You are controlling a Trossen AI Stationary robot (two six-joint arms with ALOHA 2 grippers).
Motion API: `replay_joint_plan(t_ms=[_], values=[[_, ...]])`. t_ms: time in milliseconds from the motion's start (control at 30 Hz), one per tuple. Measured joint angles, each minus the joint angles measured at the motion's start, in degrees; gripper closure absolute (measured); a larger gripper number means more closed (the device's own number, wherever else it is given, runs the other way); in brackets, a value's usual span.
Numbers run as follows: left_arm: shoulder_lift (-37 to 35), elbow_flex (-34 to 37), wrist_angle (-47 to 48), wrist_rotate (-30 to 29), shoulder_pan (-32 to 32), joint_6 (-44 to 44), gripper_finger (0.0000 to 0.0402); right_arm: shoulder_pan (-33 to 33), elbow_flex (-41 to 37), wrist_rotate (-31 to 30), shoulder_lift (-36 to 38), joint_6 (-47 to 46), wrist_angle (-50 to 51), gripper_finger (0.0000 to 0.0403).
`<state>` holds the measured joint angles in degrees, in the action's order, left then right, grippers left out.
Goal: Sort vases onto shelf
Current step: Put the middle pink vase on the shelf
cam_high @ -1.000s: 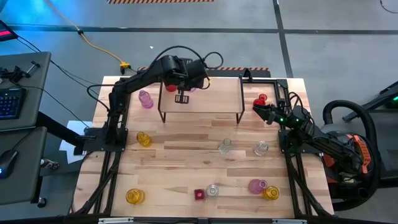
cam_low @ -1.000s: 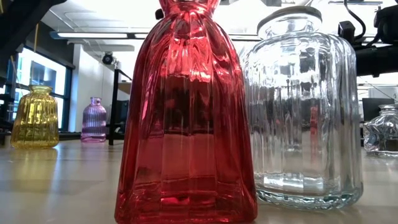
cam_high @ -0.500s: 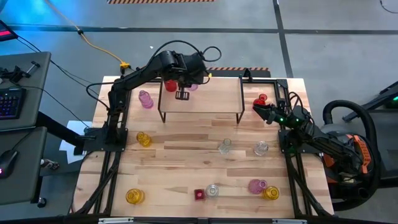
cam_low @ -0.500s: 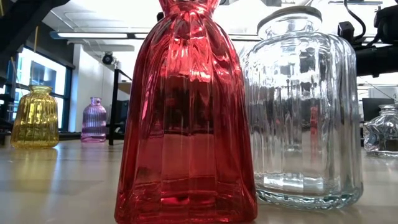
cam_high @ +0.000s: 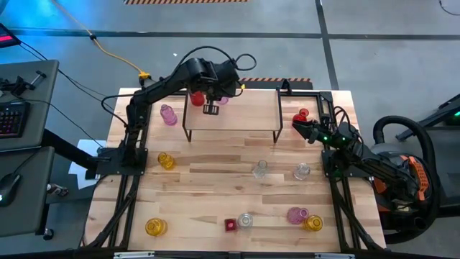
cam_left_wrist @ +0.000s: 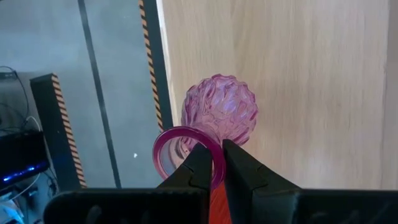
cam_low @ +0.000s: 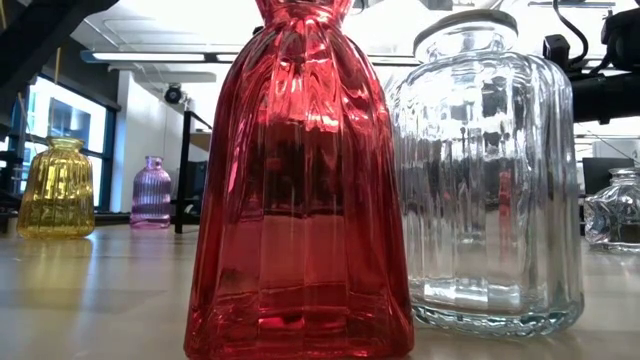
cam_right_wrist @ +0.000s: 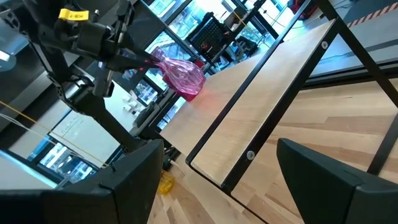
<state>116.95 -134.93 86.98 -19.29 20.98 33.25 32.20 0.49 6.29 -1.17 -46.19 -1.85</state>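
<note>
One pink vase [cam_left_wrist: 217,115] is in the left gripper [cam_left_wrist: 213,163], whose two dark fingers are pressed on the wall of its round mouth, one inside the rim and one outside. The vase has a bumpy ball-shaped body and hangs tilted over the back left part of the shelf [cam_high: 237,114]; in the right wrist view it seems to be lifted a little above the plank, but I cannot tell if the bottom touches. A red vase [cam_high: 197,98] stands on the shelf just beside this gripper.

The glass is thin and hard, and smooth at the rim, so it will be light but slippery and easy to break. A pinch on the rim gives only a small contact, and I think the body can swing or slip if the arm moves fast. To set it down, the base should meet the wood flat before the fingers let go.

The right gripper [cam_high: 298,126] waits at the right end of the shelf with its fingers spread wide and nothing between them, near another red vase [cam_high: 301,115] on the table. More vases are spread on the table [cam_high: 215,180] in front: yellow, clear, pink and red ones.
</note>
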Motion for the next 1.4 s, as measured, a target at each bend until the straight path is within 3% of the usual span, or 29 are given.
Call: replay_joint_plan(t_ms=[1400], values=[[0.44, 2.25, 0.03, 1.69, 1.83, -0.01, 0.0378, 0.0, 0.0, 0.11, 0.0, -0.26, 0.02, 0.01]])
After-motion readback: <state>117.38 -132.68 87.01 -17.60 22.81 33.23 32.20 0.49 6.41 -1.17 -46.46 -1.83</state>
